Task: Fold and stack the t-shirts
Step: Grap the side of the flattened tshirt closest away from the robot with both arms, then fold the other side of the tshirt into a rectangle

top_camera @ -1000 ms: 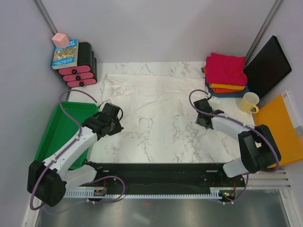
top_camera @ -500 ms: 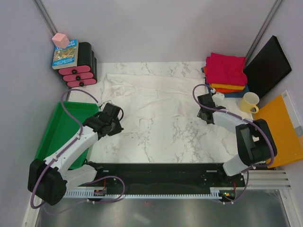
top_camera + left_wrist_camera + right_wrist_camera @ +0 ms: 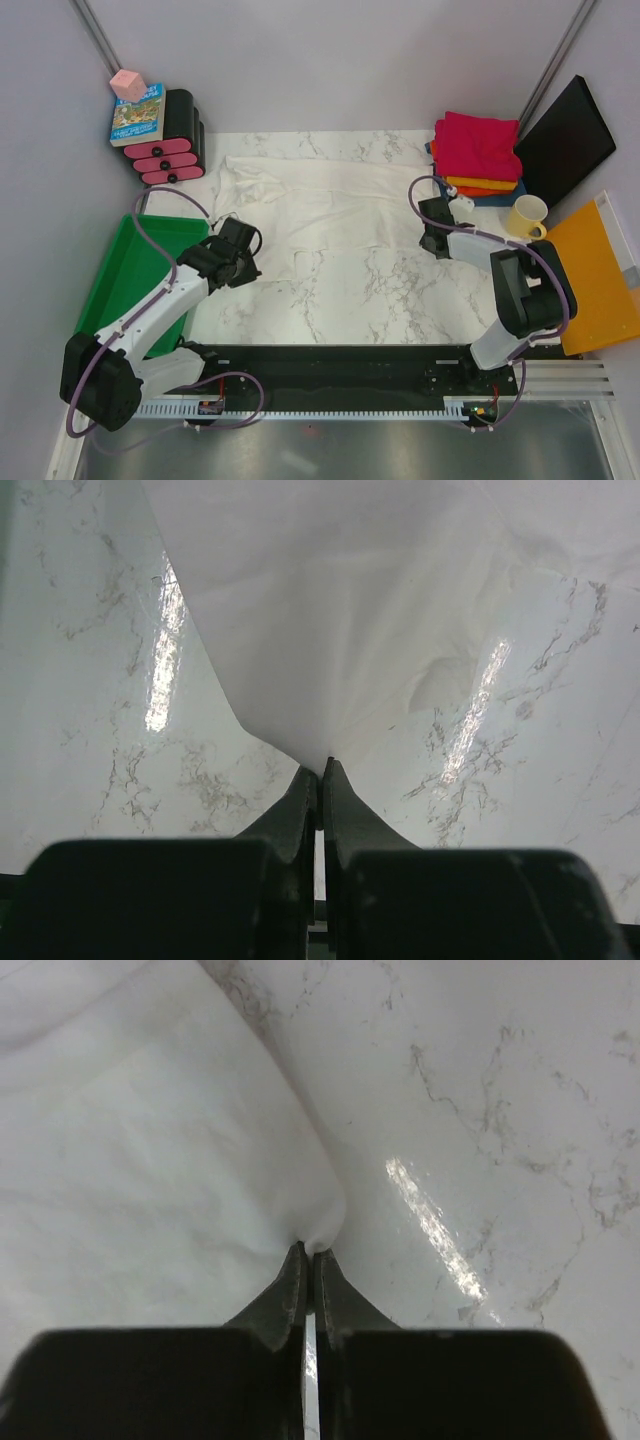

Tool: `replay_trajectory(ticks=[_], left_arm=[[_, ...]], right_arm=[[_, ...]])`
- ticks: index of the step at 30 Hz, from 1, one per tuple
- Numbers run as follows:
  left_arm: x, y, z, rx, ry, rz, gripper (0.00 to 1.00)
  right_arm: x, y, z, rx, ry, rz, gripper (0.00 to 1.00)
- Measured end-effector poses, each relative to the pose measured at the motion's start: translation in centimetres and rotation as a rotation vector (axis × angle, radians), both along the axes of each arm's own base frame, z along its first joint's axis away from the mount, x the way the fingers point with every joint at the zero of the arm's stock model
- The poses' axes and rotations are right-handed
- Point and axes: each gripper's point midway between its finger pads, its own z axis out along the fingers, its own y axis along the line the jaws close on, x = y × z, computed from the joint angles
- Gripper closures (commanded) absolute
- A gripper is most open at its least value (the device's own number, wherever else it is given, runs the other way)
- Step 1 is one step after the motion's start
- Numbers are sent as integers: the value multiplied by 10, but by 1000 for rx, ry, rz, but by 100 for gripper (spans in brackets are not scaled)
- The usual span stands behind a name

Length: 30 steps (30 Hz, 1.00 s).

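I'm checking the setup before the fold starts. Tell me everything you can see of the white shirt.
The white shirt is thin, off-white, wrinkled cloth, unfolded and spread wide across the marble table, bunched at its back left corner. The left gripper is shut on a pinch of its near left edge, drawing the cloth into a small peak. The right gripper is shut on its right edge in the same way.

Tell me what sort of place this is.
Probably a robot lab test cell, not a home: left arm and right arm bolted at a marble-look table, plain walls close around, staged props like folded t-shirts and a green tray.
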Motion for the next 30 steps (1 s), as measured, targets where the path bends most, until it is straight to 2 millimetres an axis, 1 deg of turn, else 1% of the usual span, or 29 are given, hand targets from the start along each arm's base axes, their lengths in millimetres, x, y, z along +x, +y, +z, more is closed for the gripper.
replay_trajectory(ticks=[3, 7, 9, 11, 13, 16, 19, 23, 27, 29, 30], left_arm=[[0, 0, 0, 0, 0, 0, 98], [0, 0, 4, -5, -14, -2, 98], [-2, 1, 9, -13, -30, -2, 98], [-5, 3, 14, -19, -42, -2, 98], [-10, 5, 18, -24, -48, -2, 98], [-16, 7, 18, -28, -54, -3, 98], [-21, 7, 17, -23, -42, -10, 98], [-24, 8, 14, -19, -27, -8, 98], [-25, 8, 6, -4, 6, -4, 98], [-25, 9, 3, 6, 21, -3, 98], [-24, 9, 2, 13, 28, -2, 98]], right_arm=[[-6, 1, 0, 16, -3, -7, 100], [-32, -1, 3, 23, 25, 2, 100], [-48, -3, 11, 22, 31, 7, 100], [-56, -4, 23, 25, 16, 10, 100], [-60, -5, 38, 32, -14, 12, 100], [-67, -6, 51, 40, -43, 12, 100], [-77, -9, 50, 36, -29, 12, 100], [-88, -12, 41, 21, 25, 12, 100], [-91, -13, 38, 15, 45, 12, 100], [-88, -13, 43, 12, 42, 17, 100], [-84, -12, 49, 10, 35, 19, 100]])
